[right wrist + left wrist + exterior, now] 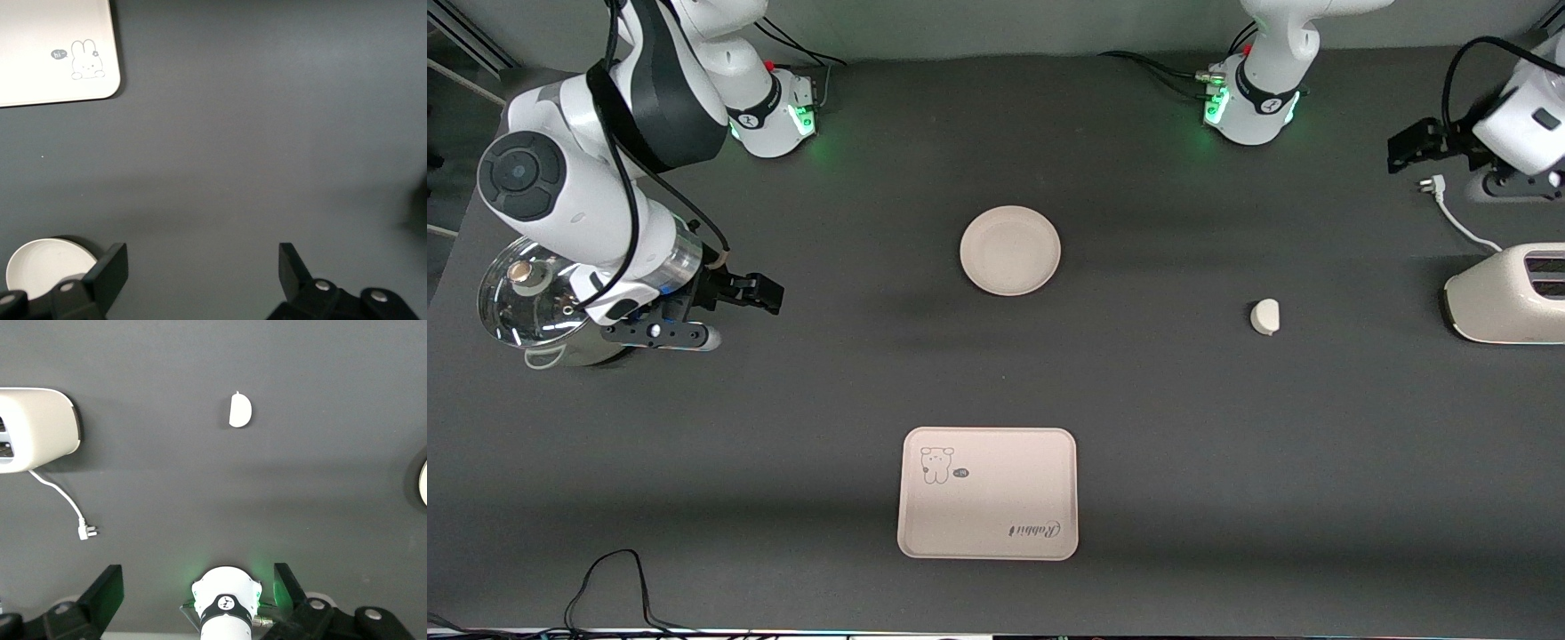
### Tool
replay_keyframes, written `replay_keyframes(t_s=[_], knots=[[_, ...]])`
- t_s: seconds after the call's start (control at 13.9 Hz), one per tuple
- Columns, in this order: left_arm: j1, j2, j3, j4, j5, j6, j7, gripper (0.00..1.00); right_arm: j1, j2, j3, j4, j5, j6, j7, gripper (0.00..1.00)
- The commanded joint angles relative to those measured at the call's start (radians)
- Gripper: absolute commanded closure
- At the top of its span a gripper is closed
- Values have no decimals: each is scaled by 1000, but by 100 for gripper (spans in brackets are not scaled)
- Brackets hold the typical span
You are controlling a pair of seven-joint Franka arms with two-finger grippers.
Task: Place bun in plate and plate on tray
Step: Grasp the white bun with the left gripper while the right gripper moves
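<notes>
The round cream plate [1010,250] lies empty mid-table; its edge shows in the left wrist view [423,483] and it shows in the right wrist view [41,265]. The small off-white bun [1264,316] [239,410] lies on the table toward the left arm's end, apart from the plate. The cream-pink tray [988,493] [57,50] lies empty, nearer to the front camera than the plate. My left gripper [1400,151] [199,593] is open and empty, raised near the toaster. My right gripper [769,295] [202,277] is open and empty, raised beside the pot.
A white toaster [1507,293] [37,427] stands at the left arm's end, its cord and plug [1432,185] [87,532] loose on the table. A cream pot with a glass lid [534,302] stands at the right arm's end. The left arm's base [227,603] shows between the left fingers.
</notes>
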Motion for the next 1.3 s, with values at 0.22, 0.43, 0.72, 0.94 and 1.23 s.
replay_keyframes(t_s=[0.22,0.43,0.72,0.94,1.23], knots=[[-7,54,-28,-323,-10,431,-5,0,60,7,29,-47,10,40,65,0],[-5,243,-28,-376,-12,672,-8,0,52,13,44,-75,27,70,73,0],[-27,444,-28,-394,-10,938,-8,0,57,39,56,-124,89,161,154,0],[-27,505,-28,-403,-10,1015,6,0,39,43,96,-199,108,279,157,0],[-42,542,-28,-506,-7,1218,7,0,-12,56,132,-240,274,359,117,0]])
